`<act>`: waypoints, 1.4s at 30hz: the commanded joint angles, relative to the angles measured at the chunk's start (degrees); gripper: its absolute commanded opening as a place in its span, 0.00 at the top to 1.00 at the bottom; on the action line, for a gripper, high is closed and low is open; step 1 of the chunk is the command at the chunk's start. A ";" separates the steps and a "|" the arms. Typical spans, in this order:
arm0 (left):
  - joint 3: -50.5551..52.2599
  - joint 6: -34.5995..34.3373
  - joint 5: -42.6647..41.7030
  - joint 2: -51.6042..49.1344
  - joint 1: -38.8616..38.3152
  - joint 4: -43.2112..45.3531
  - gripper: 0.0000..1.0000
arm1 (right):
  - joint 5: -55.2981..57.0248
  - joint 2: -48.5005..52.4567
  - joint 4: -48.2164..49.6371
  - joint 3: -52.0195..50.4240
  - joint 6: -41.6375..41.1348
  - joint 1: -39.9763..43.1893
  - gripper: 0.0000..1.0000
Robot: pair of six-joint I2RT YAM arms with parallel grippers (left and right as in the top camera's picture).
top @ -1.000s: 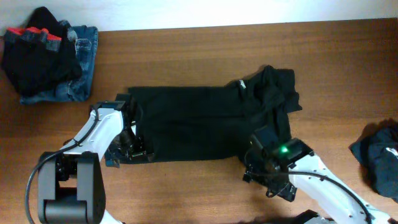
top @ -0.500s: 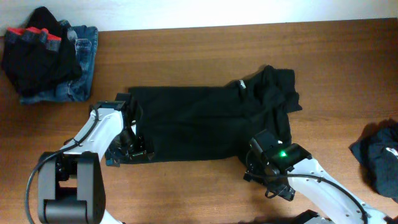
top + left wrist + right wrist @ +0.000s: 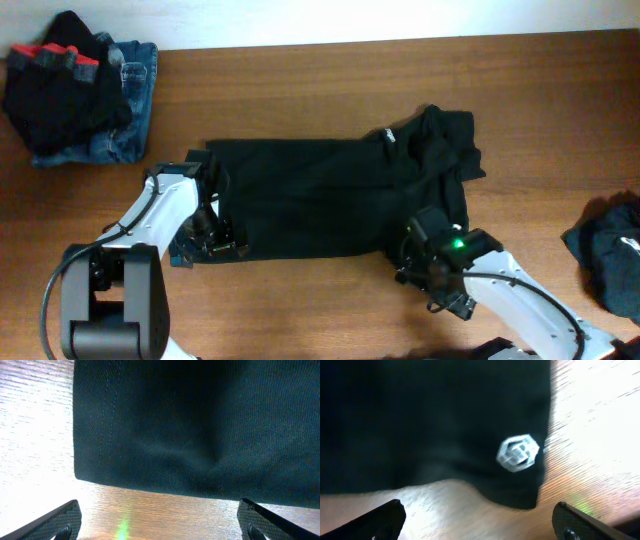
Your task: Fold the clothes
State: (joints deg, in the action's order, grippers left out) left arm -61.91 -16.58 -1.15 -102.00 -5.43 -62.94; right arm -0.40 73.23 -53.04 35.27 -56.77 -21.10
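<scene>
From overhead, we see the black top [image 3: 320, 200] spread flat across the middle of the wooden table [image 3: 300, 80]. Its sleeves are bunched toward the upper right of the frame, and its white neck label [image 3: 388, 135] shows beside them. The left gripper [image 3: 212, 240] sits at the garment's lower left corner, and the right gripper [image 3: 415, 262] at its lower right edge, where a green light [image 3: 457, 241] glows on the arm. From this height we cannot tell how either pair of fingers stands. A heap of clothes [image 3: 70, 90], black over blue denim, lies in the upper left corner, and another dark garment [image 3: 610, 250] lies at the right edge.

In the left wrist view, we find the top's stitched hem filling the upper frame, its corner at the left. The left gripper [image 3: 160, 525] is spread wide. Its fingertips [image 3: 55, 520] sit in the two lower corners, with bare wood between them, just short of the hem.

In the right wrist view, blurred black cloth fills the upper left, with a small white emblem [image 3: 518, 453] near its edge. The right gripper [image 3: 480, 520] is likewise wide, its fingertips [image 3: 380, 517] low in the frame. The cloth's lower edge lies just ahead of them.
</scene>
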 commanded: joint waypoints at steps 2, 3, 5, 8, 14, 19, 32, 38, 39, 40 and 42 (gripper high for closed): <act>0.28 -0.72 -0.61 1.27 -0.09 0.17 0.01 | 0.76 0.33 0.22 -1.60 2.40 4.74 0.01; 0.28 -0.72 -0.61 1.27 -0.09 0.22 0.01 | 0.39 0.35 0.24 -1.60 2.99 5.46 0.01; 0.28 -0.72 -0.61 1.27 -0.09 0.48 0.01 | 0.09 0.35 0.37 -1.62 4.15 6.27 0.01; 0.28 -0.72 -0.61 1.27 -0.09 0.90 0.01 | 0.00 0.46 0.59 -1.62 4.52 6.86 0.01; 0.28 -0.72 -0.61 1.27 -0.09 1.03 0.01 | -1.09 2.64 2.80 -1.62 7.08 6.88 0.05; 0.28 -0.72 -0.61 1.27 -0.09 1.01 0.01 | -1.81 4.76 3.63 -1.62 7.04 6.88 0.30; 0.28 -0.72 -0.61 1.27 -0.09 0.98 0.01 | -2.01 5.57 3.76 -1.55 7.02 6.88 0.96; 0.28 -0.72 -0.61 1.27 -0.09 1.01 0.01 | -2.12 5.55 0.46 1.33 7.06 6.88 0.96; 0.28 -0.72 -0.61 1.27 -0.09 1.01 0.01 | -2.12 5.55 -0.57 2.45 7.06 6.88 0.96; 0.28 -0.72 -0.61 1.27 -0.09 1.01 0.01 | -2.14 5.55 -2.45 4.61 7.50 6.88 0.96; 0.28 -0.72 -0.61 1.27 -0.09 1.03 0.01 | -2.45 5.55 -4.42 7.65 10.88 6.88 0.96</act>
State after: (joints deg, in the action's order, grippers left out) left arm -61.87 -16.58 -1.15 -102.00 -5.43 -62.02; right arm -2.68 78.61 -55.77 37.60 -49.21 -14.66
